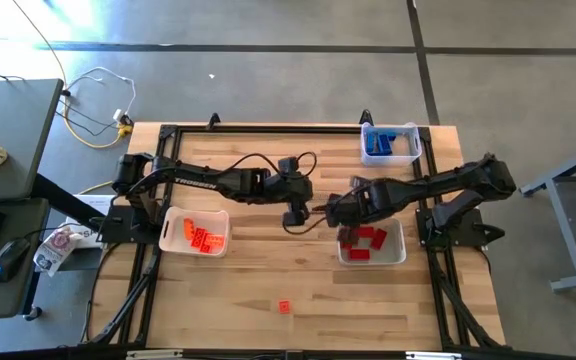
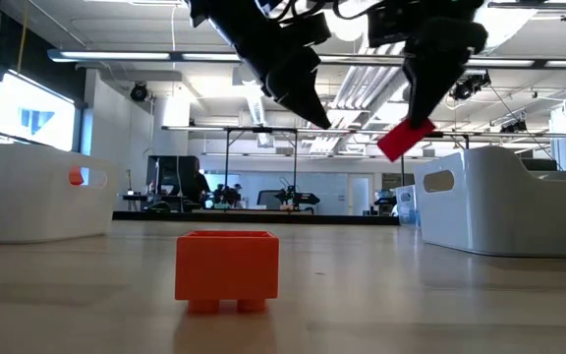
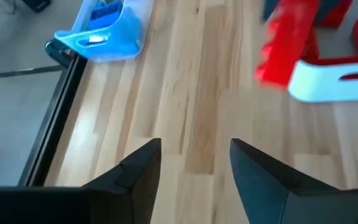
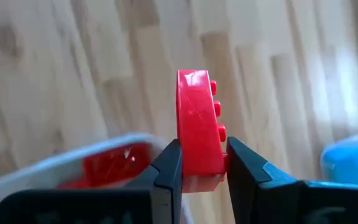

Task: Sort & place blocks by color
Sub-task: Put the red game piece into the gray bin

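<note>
My right gripper (image 4: 199, 155) is shut on a red block (image 4: 197, 121), held in the air beside the near-right white tray (image 1: 396, 258), which has red blocks (image 1: 368, 240) in it. My left gripper (image 3: 194, 146) hangs open over bare table a little to the left of it (image 1: 298, 215). The left white tray (image 1: 173, 222) contains orange blocks (image 1: 204, 239). A far-right tray (image 1: 415, 147) has blue blocks (image 1: 378, 143) inside. One orange block (image 2: 226, 265) sits alone on the table near the front edge (image 1: 284, 306). My right gripper pinches the red block between its two fingers (image 4: 169, 162) at the block's upper end, with the studs (image 4: 218, 107) facing sideways. The fingers come from above, slanting down. The block is lifted clear of the table and hangs tilted below the fingers (image 2: 406, 139).
The table's black frame rails (image 1: 148, 270) run along the left and right sides and the far edge. Open wood lies between the trays and toward the near edge. A desk with a keyboard and mouse (image 1: 8, 255) stands off the table's left.
</note>
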Robot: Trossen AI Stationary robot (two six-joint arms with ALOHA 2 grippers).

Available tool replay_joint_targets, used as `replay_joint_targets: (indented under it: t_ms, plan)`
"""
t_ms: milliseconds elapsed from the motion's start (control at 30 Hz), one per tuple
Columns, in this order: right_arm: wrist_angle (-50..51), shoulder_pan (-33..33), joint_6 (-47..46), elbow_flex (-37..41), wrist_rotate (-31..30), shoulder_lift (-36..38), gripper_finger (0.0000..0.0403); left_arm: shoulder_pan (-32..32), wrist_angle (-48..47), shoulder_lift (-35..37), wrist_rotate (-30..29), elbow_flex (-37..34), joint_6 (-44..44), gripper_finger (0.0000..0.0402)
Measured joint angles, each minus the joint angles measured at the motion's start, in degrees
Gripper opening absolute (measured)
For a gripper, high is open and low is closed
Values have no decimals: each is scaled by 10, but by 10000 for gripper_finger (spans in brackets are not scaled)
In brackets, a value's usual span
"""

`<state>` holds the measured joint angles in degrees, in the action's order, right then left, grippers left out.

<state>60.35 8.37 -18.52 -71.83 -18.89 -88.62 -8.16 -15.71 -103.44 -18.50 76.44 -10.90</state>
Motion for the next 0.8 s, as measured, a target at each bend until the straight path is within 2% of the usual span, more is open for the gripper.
replay_joint_targets:
  t_ms: [433,533,800]
  plan:
    - [109,102,-168,0,4,1,65,0,-16,-1,-2,-1,-2,173]
    - [122,118,-210,0,20,1,66,0,-16,-1,-2,-1,-2,173]
    - [108,134,-267,64,95,2,119,2,-24,-1,-2,-1,-2,173]
